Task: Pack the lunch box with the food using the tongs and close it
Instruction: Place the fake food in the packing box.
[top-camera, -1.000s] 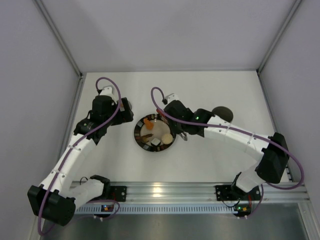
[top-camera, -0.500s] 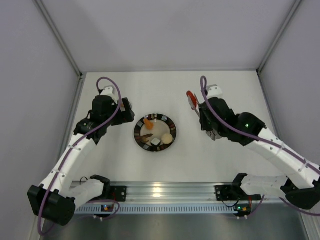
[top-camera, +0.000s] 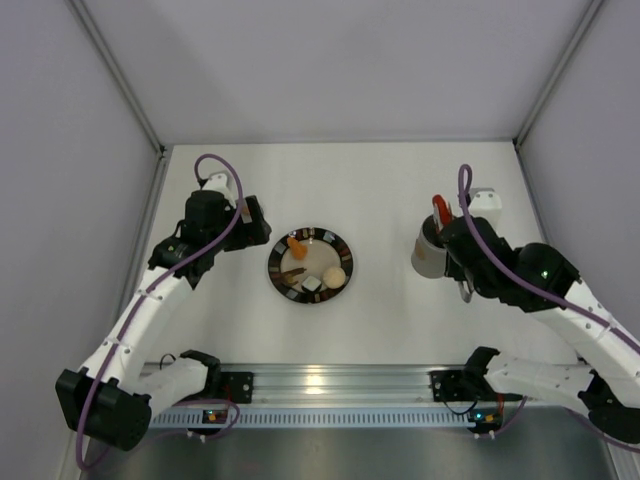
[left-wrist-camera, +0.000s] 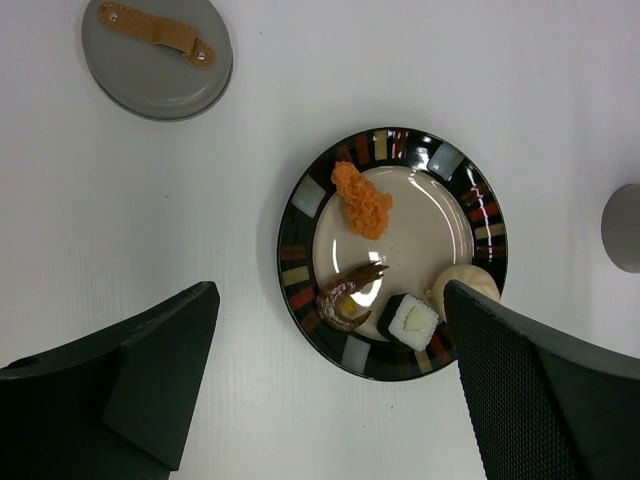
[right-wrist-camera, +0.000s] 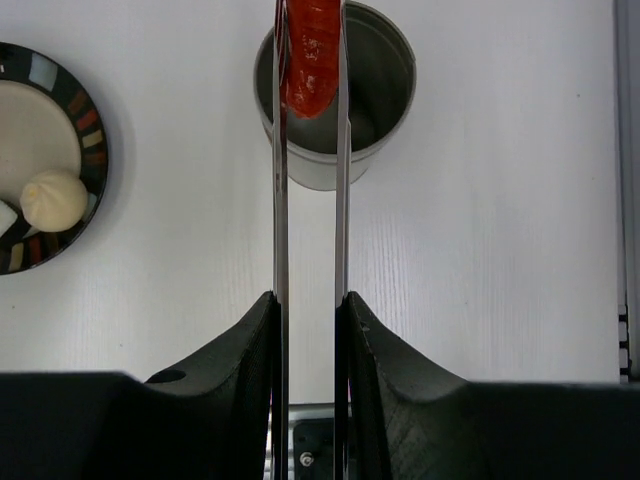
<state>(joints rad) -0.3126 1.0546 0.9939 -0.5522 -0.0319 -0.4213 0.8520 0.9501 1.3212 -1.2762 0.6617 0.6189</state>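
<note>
Red piece (right-wrist-camera: 308, 60) now above lunch box (right-wrist-camera: 322, 165), tongs (right-wrist-camera: 279, 220) between right gripper (right-wrist-camera: 308, 300) fingers (right-wrist-camera: 240, 350)

The plate (left-wrist-camera: 480, 210) has a black rim banded with grey, red, orange and tan blocks, round a cream centre. On it sit an orange crumbed piece (left-wrist-camera: 362, 198), a glossy brown piece (left-wrist-camera: 348, 298) with a yellow spot, a white roll (left-wrist-camera: 413, 320) wrapped in black with a pale green middle, and a cream bun (left-wrist-camera: 455, 283). The lid (left-wrist-camera: 150, 80) is plain grey with a tan strap (left-wrist-camera: 155, 30), and the canister (right-wrist-camera: 375, 80) is the same grey. The tongs (right-wrist-camera: 281, 200) are silvery, the piece between them (right-wrist-camera: 310, 55) red. The tabletop (right-wrist-camera: 480, 250) is white.
</note>
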